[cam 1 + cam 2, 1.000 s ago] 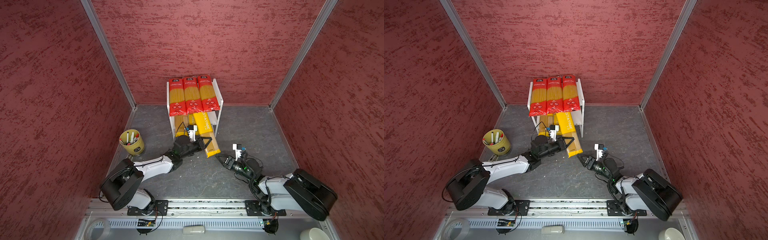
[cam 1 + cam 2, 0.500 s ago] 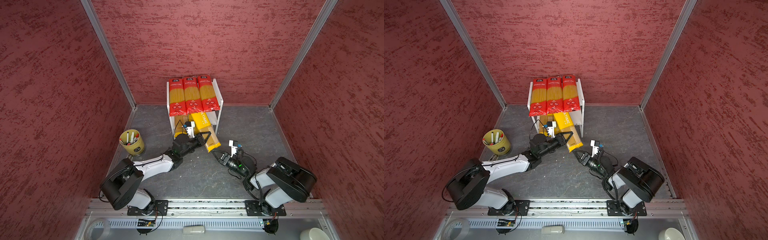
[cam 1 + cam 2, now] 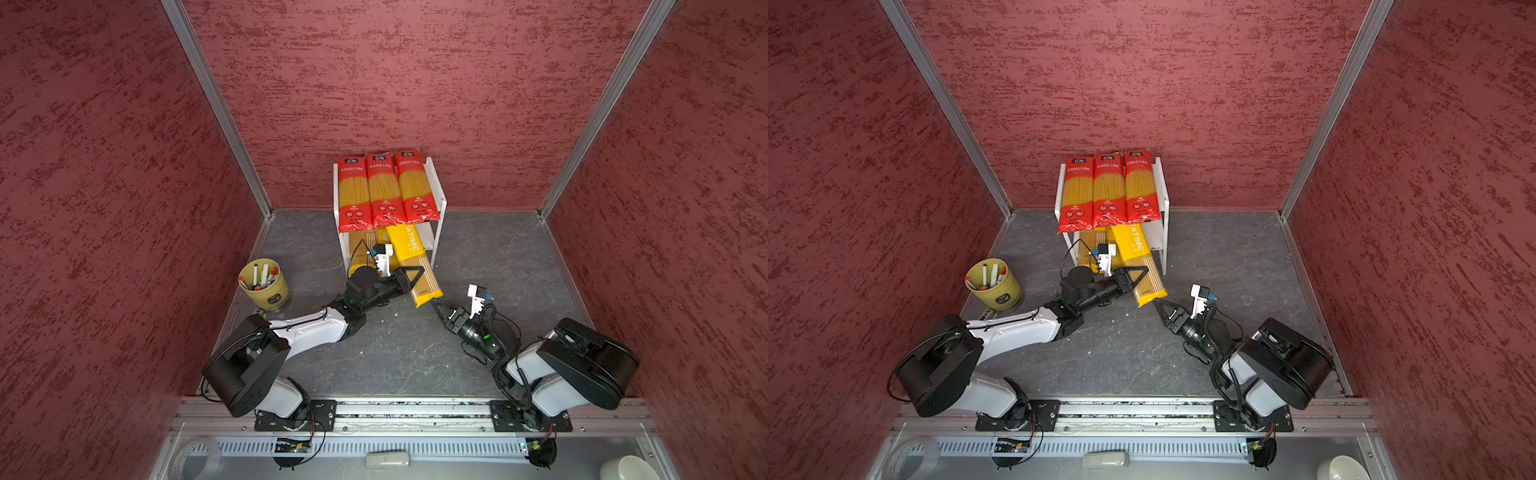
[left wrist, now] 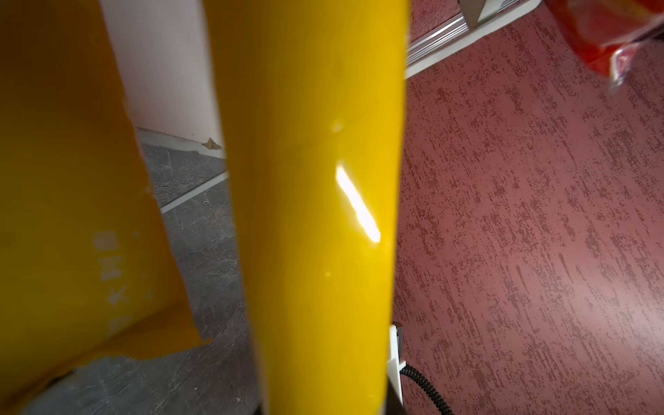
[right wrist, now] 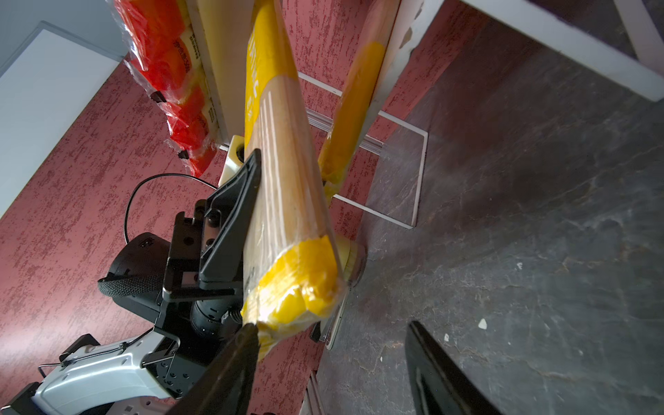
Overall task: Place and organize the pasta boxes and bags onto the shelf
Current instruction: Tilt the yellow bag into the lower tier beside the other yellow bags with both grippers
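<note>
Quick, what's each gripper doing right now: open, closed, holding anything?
Left gripper: closed on the yellow pasta pack.
Right gripper: open, holding nothing, just at that pack's loose end.

Three red spaghetti packs [image 3: 384,189] lie at twelve o'clock; three yellow PASTATIME packs [image 3: 409,253], one mostly hidden; one white two-tier shelf [image 3: 429,237]; one cup of markers [image 3: 266,286] at nine o'clock; two robot arms [image 3: 307,328].
</note>
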Tool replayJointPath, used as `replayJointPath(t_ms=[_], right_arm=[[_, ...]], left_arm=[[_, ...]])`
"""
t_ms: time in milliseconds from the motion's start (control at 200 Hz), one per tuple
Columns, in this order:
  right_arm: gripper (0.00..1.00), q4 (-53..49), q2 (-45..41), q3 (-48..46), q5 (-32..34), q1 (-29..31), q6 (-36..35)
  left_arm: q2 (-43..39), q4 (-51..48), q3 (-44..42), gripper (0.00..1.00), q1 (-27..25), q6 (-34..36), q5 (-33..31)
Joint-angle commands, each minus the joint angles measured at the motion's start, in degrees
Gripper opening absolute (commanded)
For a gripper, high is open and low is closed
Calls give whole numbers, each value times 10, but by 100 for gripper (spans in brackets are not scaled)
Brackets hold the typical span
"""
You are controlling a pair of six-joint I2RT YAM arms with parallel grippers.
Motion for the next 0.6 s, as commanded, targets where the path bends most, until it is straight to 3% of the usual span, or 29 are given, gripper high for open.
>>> replayJointPath(t_ms=[0, 185, 346, 596], right_arm=[[67, 43, 4, 26, 7, 2, 19], [64, 43, 13, 52, 19, 3, 18], [41, 43, 15, 66, 22, 2, 4], [10, 42, 17, 81, 60, 3, 3]], left_arm=[[-8, 83, 36, 10, -6, 14, 14], [4, 105, 39, 11, -26, -5, 15], [14, 106, 45, 16, -22, -24, 15], [4, 59, 45, 50, -9, -23, 19]])
